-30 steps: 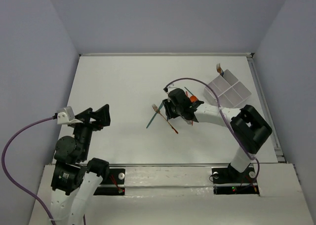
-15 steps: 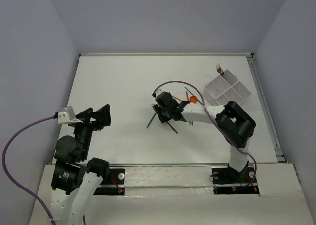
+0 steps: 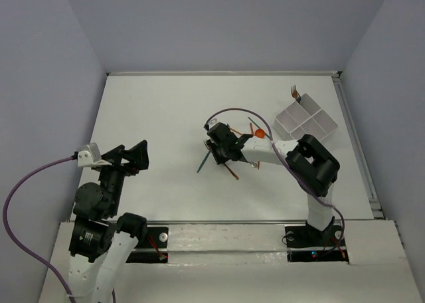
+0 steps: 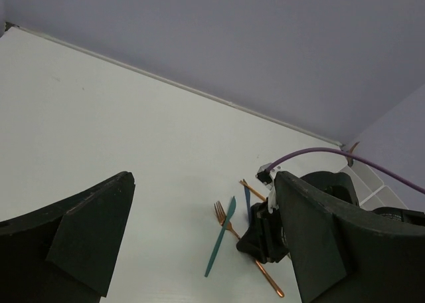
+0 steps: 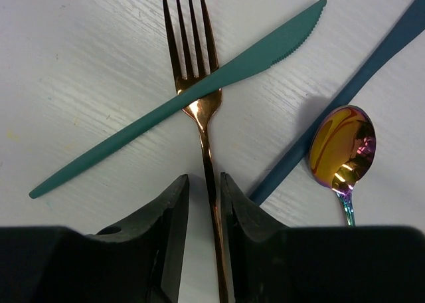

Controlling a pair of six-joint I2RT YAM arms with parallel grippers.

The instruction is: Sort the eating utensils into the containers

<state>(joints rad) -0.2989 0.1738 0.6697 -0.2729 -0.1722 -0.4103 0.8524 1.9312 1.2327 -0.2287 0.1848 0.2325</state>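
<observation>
My right gripper (image 3: 220,151) is low over the utensil pile at mid-table. In the right wrist view its fingers (image 5: 169,216) straddle the handle of an orange fork (image 5: 199,103): the right finger touches the handle and a small gap remains on the left. A teal knife (image 5: 192,94) lies across the fork's neck. A dark blue utensil handle (image 5: 358,84) and a shiny orange spoon (image 5: 342,147) lie to the right. The white four-compartment tray (image 3: 307,120) stands at the back right with an orange fork (image 3: 294,92) at its far corner. My left gripper (image 3: 129,155) is open and empty at the left.
The purple cable (image 3: 249,111) arcs over the right arm. The table's right rail (image 3: 355,143) runs just past the tray. In the left wrist view the teal knife (image 4: 220,240) and orange fork (image 4: 224,218) lie left of the right gripper.
My right gripper has moved left and down over the orange fork, so its fingers now straddle the handle. The left arm has not moved.
</observation>
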